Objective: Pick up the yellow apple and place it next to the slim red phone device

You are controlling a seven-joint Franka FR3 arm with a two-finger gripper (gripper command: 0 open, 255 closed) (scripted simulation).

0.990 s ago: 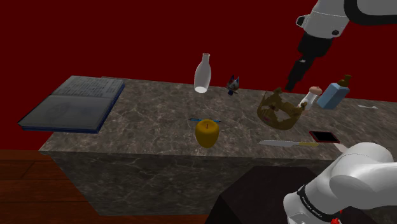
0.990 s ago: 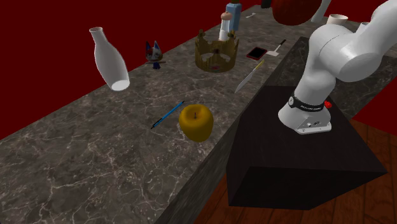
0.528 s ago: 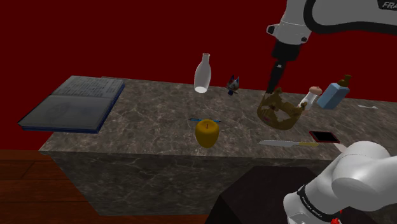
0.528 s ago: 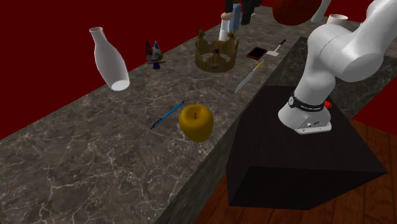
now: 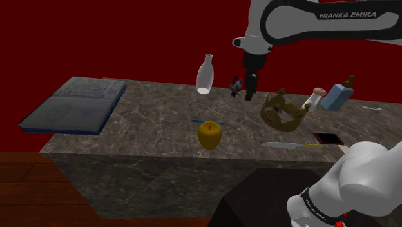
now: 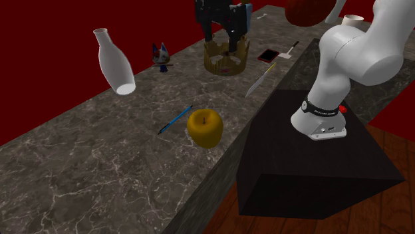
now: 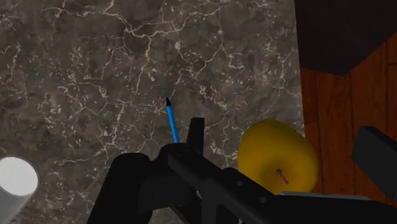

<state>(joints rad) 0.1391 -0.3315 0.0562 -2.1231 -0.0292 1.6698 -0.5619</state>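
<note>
The yellow apple stands near the front edge of the marble counter, beside a blue pen. The slim red phone lies flat toward the shoulder view's right, past a knife. My gripper hangs open and empty in the air above the counter, between a small figurine and a gold crown. It is well above and behind the apple, touching nothing.
A white bottle stands at the back, and an open book lies at the shoulder view's left end. A blue bottle stands behind the crown. The dark stand sits in front of the counter.
The arm has swung toward the shoulder view's left, from above the blue bottle, over the crown, to hover near the figurine. The apple and phone have not moved.
</note>
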